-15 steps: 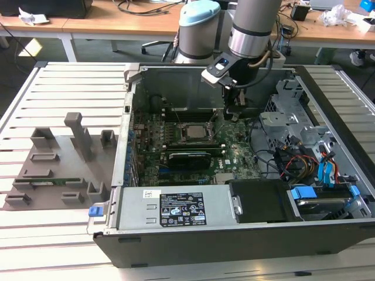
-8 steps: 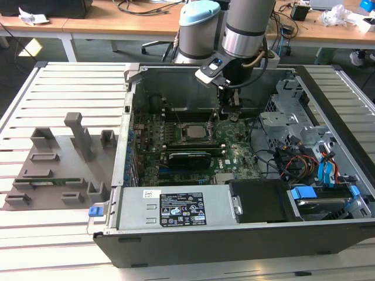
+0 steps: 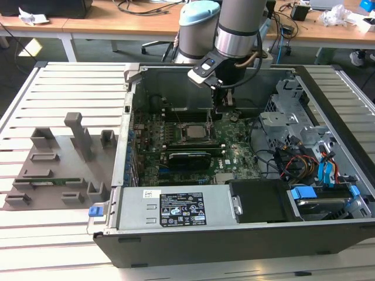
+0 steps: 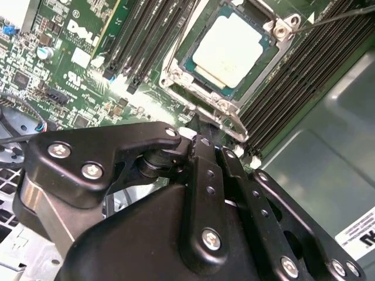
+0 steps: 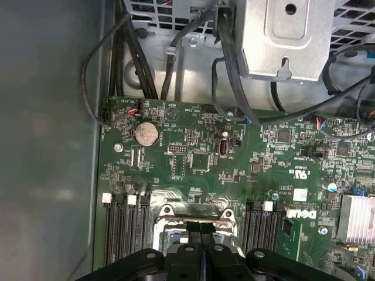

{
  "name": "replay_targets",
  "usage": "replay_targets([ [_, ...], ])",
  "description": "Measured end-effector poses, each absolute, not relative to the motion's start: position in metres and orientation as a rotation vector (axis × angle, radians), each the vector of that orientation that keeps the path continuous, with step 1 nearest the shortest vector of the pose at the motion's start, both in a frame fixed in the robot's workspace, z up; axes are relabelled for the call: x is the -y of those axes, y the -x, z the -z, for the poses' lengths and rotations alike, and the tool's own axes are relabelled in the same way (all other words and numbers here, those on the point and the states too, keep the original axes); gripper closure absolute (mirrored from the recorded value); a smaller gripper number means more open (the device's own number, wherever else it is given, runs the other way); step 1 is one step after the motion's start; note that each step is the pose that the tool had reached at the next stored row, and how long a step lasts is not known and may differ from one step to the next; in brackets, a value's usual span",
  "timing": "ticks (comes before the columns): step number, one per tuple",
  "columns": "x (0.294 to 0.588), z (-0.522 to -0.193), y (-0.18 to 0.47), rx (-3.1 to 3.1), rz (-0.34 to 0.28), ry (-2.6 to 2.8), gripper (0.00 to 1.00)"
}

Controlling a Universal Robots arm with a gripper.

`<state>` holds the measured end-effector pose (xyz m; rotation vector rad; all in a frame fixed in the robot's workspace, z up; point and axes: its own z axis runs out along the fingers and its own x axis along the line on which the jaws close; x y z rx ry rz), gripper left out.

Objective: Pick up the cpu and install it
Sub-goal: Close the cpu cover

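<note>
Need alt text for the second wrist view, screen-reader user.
The cpu lies flat in the metal-framed socket on the green motherboard, silvery top up, memory slots on both sides. The black gripper takes the foreground, jaws shut with nothing between them, tips close to the socket's edge.

cpu: satin pale metal lid. gripper: matt black (bright steel screws). motherboard: glossy green.

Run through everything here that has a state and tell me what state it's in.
cpu: seated flat in the socket, not held.
claw: shut, empty, at the socket's edge.
socket: holds the cpu; latch state unclear.
computer case: lying flat, side panel off.
</note>
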<state>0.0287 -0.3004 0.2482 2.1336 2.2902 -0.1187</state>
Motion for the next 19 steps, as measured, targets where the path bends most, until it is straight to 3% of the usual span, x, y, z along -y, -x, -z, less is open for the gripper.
replay_targets([
  [19,0.301,-0.24,0.006,-2.293,0.112,-2.136,0.89],
])
